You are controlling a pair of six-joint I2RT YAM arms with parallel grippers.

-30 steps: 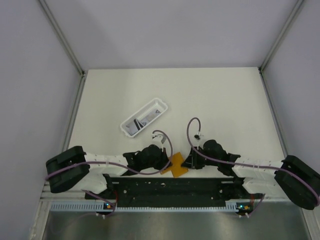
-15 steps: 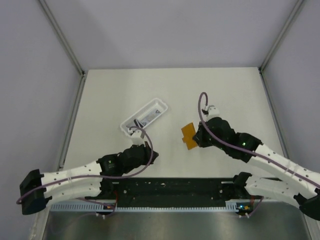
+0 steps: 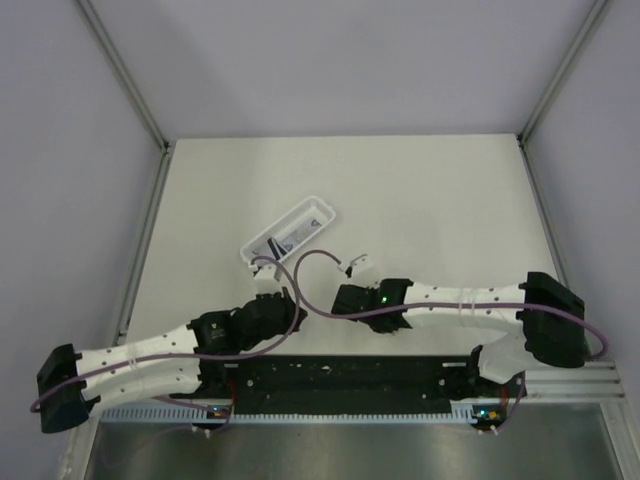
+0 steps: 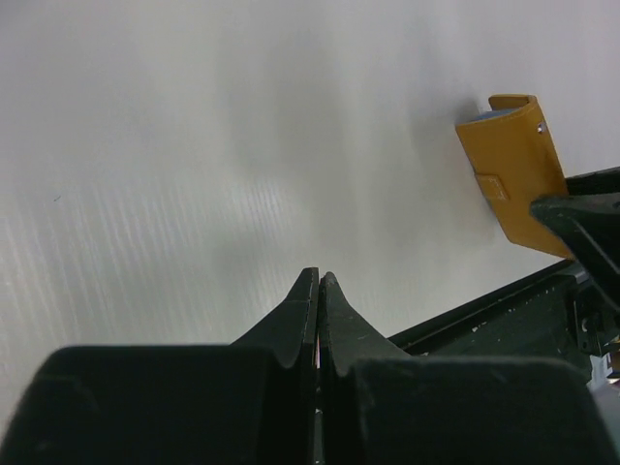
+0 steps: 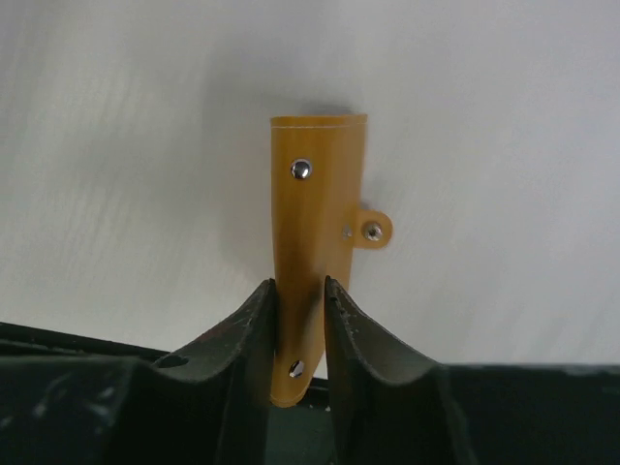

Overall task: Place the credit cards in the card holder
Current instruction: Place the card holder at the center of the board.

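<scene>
The orange-tan card holder (image 5: 318, 194) stands on edge between my right gripper's (image 5: 298, 283) jaws, which are shut on its lower end, its snap tab sticking out to the right. In the left wrist view the card holder (image 4: 511, 165) is at the right with a right fingertip (image 4: 581, 223) against it. In the top view it is hidden under my right gripper (image 3: 345, 298). My left gripper (image 4: 318, 276) is shut over bare table; only a thin pale sliver shows between its jaws. It lies just left of the right one in the top view (image 3: 290, 303). Credit cards (image 3: 292, 237) lie in the white tray (image 3: 318, 208).
The white table (image 3: 420, 200) is bounded by grey walls on three sides. The black rail (image 3: 340, 375) with the arm bases runs along the near edge, close behind both grippers. The tray sits just beyond the left gripper.
The right arm swung back and left, carrying the card holder from mid-table toward the near rail. The left gripper rose and moved left.
</scene>
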